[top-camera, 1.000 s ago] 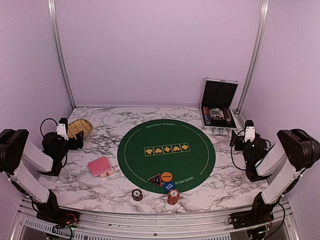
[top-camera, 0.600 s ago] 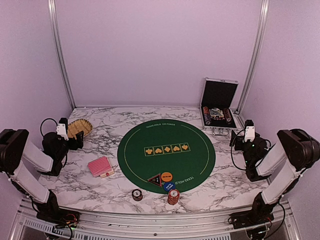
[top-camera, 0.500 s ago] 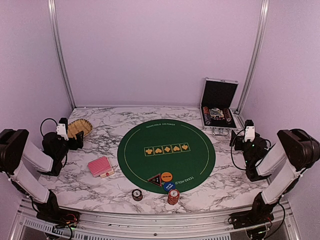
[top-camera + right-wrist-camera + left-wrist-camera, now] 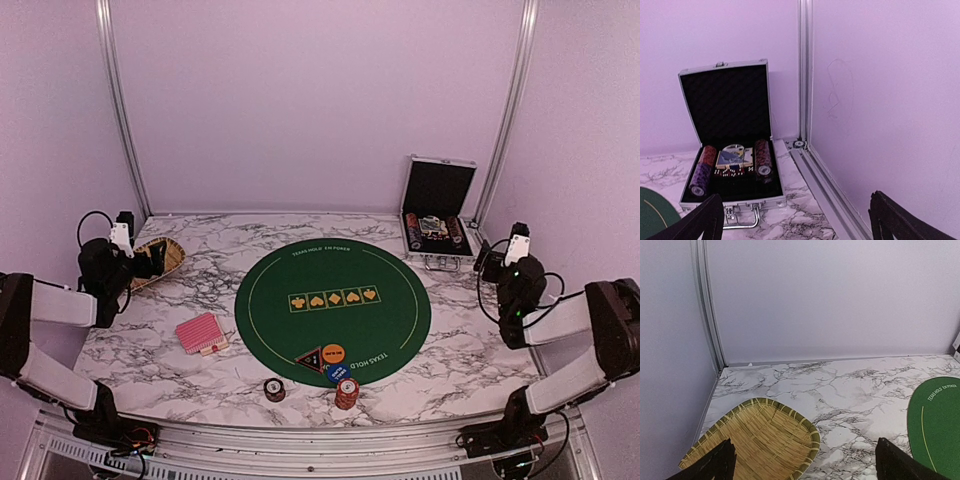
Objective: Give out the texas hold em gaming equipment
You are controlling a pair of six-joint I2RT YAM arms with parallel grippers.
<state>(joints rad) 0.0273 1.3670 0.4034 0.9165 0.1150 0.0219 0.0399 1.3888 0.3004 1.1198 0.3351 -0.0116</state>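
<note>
Marble table (image 4: 462, 352) unchanged; left hand (image 4: 806, 464), right hand (image 4: 796, 221) raised.

Mat (image 4: 270, 330) centre apparently free; chips (image 4: 347, 392) nearside.

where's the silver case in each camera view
top external: silver case stands open at the back right of the table, lid up.
left wrist: only a sliver of it at the right edge, above the green mat.
right wrist: silver case left of centre, open toward the camera.
shared landmark: green mat, mid-table from above, at the right edge of the left wrist view, bottom left corner of the right wrist view.
</note>
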